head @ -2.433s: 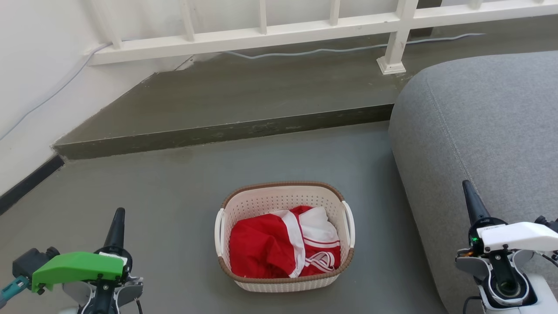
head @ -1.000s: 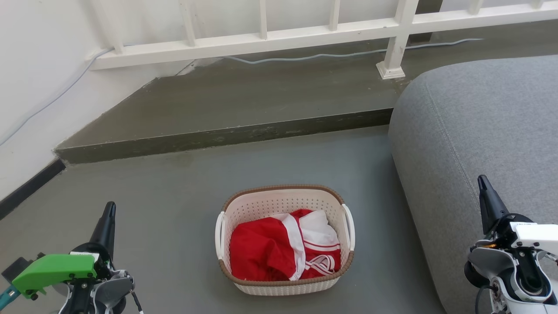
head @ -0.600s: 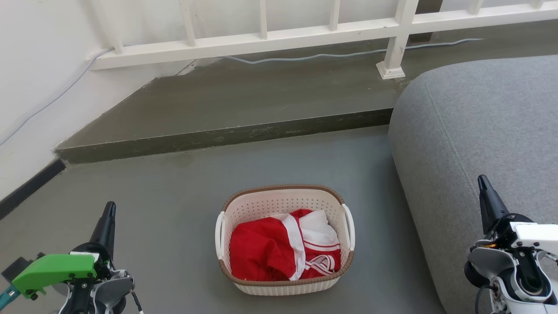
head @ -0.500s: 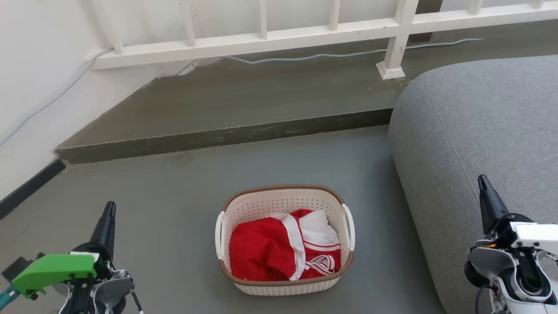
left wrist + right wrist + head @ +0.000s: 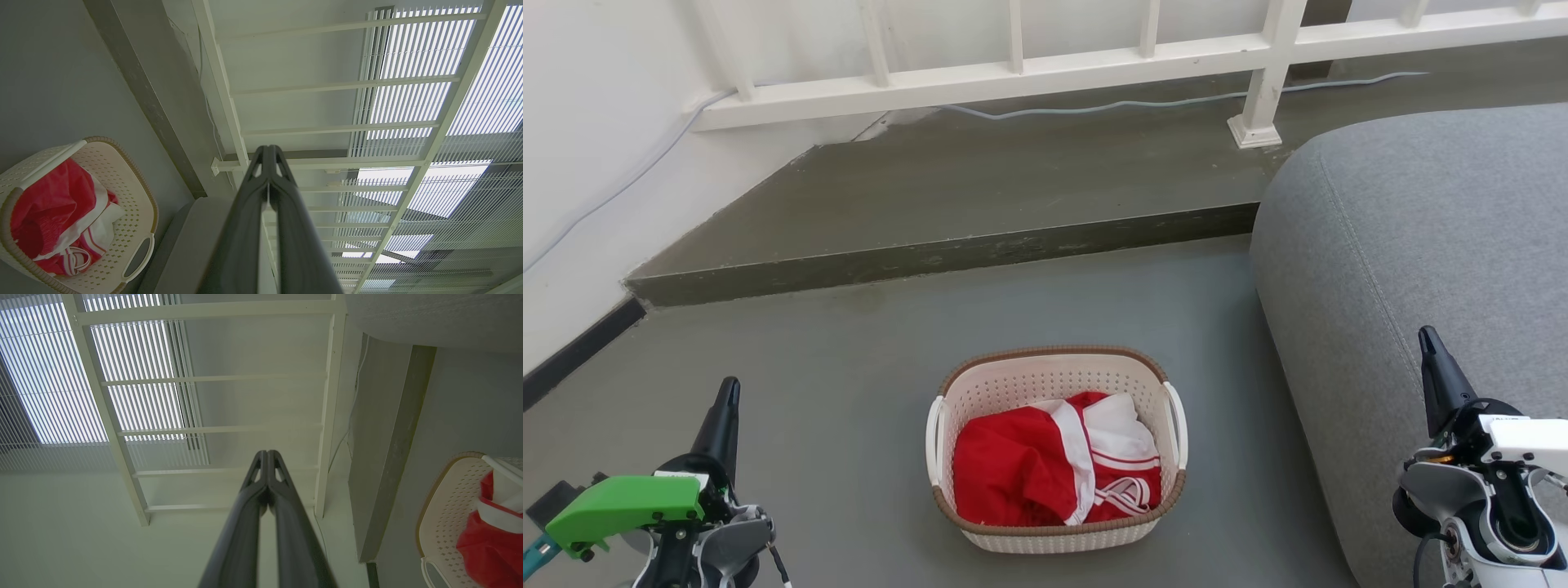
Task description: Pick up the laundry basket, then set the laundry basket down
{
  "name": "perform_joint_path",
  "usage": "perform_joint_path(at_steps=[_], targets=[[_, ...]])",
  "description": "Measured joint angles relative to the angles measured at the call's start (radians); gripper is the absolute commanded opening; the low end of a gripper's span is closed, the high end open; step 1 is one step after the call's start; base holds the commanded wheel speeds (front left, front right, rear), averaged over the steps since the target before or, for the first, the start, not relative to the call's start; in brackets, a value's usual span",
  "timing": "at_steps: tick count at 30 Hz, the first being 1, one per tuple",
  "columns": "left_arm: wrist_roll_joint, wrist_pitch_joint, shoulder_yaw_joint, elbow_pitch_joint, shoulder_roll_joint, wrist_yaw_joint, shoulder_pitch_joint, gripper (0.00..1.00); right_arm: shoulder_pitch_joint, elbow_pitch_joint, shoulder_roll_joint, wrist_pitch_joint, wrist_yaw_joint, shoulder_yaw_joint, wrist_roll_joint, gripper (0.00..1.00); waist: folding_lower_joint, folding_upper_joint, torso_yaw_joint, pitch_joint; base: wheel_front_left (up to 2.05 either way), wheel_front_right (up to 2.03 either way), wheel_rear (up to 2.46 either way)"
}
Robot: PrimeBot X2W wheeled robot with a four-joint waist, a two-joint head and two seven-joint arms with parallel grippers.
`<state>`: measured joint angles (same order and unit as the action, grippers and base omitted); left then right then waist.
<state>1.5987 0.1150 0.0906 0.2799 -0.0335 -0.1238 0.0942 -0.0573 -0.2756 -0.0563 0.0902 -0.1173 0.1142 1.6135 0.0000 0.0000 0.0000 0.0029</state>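
Both closed jaws, laundry basket [image 5: 1029, 380]: same places as before.

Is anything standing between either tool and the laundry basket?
Nothing visible does. Bare floor lies between the left tool and the laundry basket. The right tool shows against the grey sofa, whose edge lies beside the basket, apart from it.

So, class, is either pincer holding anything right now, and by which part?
Nothing is held: the left pincer and right pincer are shut on nothing, apart from the laundry basket on the floor.
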Motion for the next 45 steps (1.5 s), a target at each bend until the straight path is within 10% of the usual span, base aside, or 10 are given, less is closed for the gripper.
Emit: perform_joint_path(at_steps=[45], targets=[[0.000, 0.000, -0.001, -0.002, 0.000, 0.000, 0.000, 0.00, 0.000, 0.000, 0.001, 0.000, 0.000, 0.002, 0.000, 0.00, 0.0000, 0.0000, 0.000, 0.000, 0.00, 0.00, 0.00]])
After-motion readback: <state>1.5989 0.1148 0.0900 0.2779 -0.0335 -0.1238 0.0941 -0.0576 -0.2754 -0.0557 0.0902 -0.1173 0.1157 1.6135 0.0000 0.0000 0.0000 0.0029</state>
